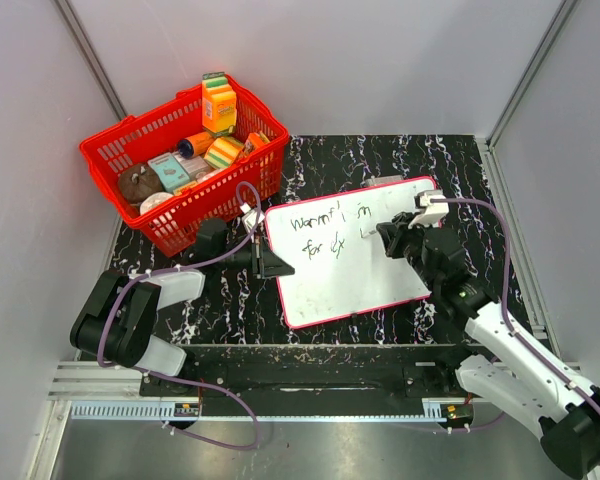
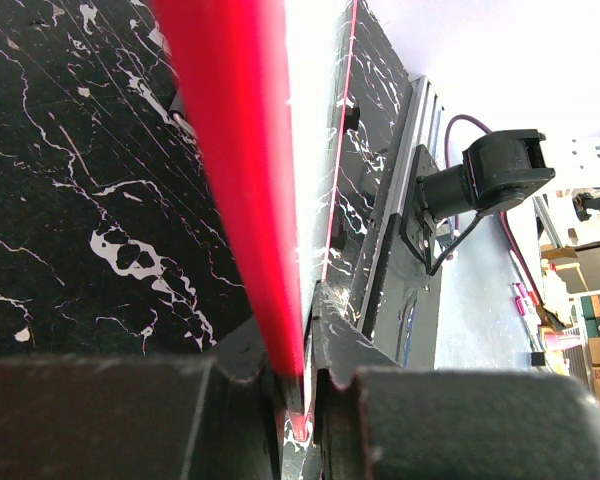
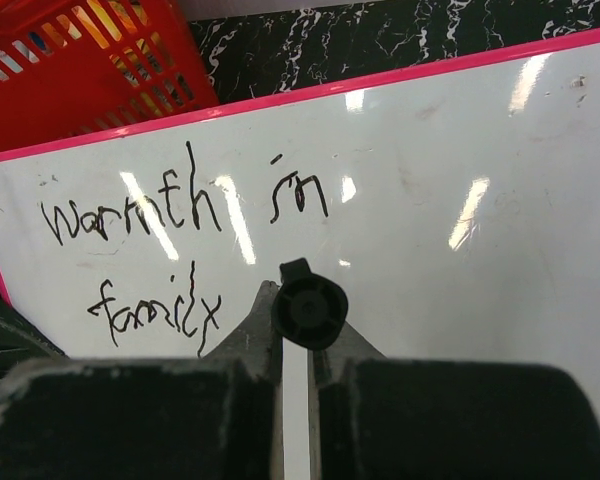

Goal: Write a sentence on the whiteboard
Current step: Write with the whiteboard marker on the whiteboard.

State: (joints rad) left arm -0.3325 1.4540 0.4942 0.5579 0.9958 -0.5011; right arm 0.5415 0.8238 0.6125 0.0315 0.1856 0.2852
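Your right pincer (image 3: 305, 332) grips a marker (image 3: 308, 310) over the whiteboard (image 1: 380, 270) on the table (image 1: 380, 160), your left pincer (image 2: 295, 385) clamps its edge, and "warmth in family" looks written, little apparently remaining.

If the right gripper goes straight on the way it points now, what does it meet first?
Most likely the whiteboard: the marker shut in the right gripper aims at its white face, right of the lower writing. Whether the tip already touches cannot be told.

Marker (image 3: 309, 310) tip hidden behind its own black end; red basket (image 3: 80, 60) cut off; whiteboard (image 2: 240, 180) frame blurred
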